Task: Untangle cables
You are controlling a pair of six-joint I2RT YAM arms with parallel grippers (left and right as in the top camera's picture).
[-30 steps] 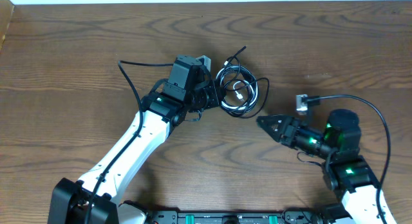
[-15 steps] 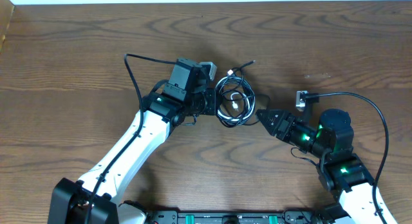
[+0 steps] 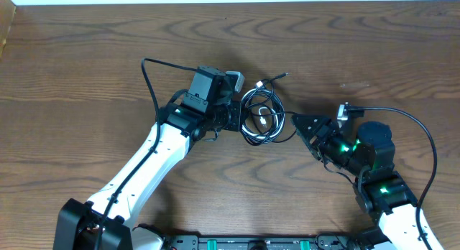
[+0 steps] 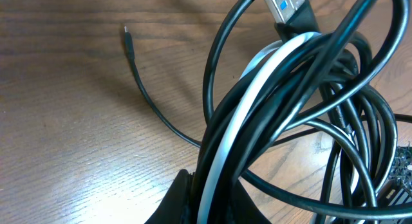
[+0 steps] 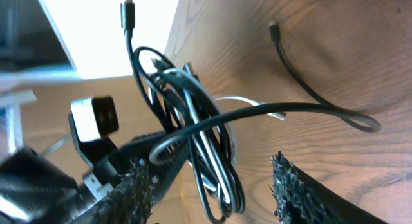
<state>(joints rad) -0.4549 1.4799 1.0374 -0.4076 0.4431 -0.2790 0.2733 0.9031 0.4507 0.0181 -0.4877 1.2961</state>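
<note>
Left pincer (image 3: 233, 118) clamps the cables (image 3: 260, 117); right pincer (image 3: 298, 123) gapes wide just short of them. They look light, limp, springy: grip one strand nearest its tips.

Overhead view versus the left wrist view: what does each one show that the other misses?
Only overhead: the whole layout, with the left gripper shut on the cable bundle and the right gripper open beside it. Only left wrist: a USB plug with a blue insert, close up. Both: that bundle's black and white strands looped together above the wooden table.
</note>
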